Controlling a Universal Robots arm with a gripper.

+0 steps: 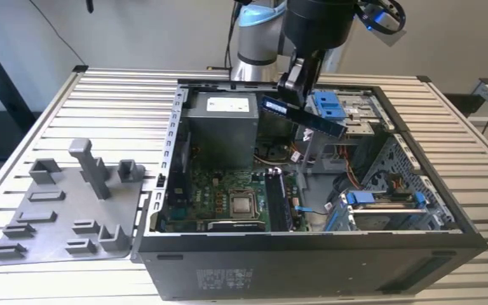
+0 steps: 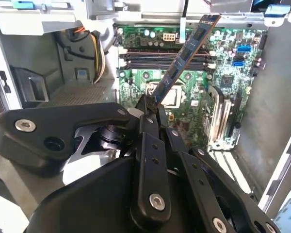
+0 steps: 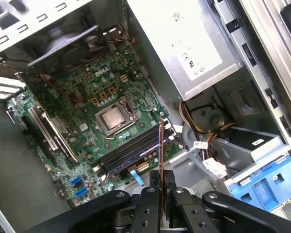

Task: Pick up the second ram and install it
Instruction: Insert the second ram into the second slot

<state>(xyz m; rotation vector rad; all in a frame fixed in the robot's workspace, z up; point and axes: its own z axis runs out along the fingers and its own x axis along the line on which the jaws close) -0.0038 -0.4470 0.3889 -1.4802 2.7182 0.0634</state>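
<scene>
The second ram [image 1: 305, 116] is a long dark bluish stick held tilted in the air above the open computer case [image 1: 447, 222]. My gripper [image 1: 290, 88] is shut on the middle part of it, near the case's back. In the second wrist view the ram [image 2: 184, 53] slants away from my gripper [image 2: 148, 109] over the motherboard's memory slots [image 2: 160, 59]. Edge-on in the first wrist view, the ram [image 3: 161, 145] is a slim strip rising from my gripper [image 3: 161, 180], above the memory slots [image 3: 131, 151].
The motherboard [image 1: 227, 190] with its processor [image 1: 242, 204] lies on the case floor beside the grey power supply [image 1: 220, 124]. Blue drive clips [image 1: 327, 105] and a drive cage [image 1: 380, 206] fill the exterior view's right side. A grey plastic tray [image 1: 74, 210] lies left of the case.
</scene>
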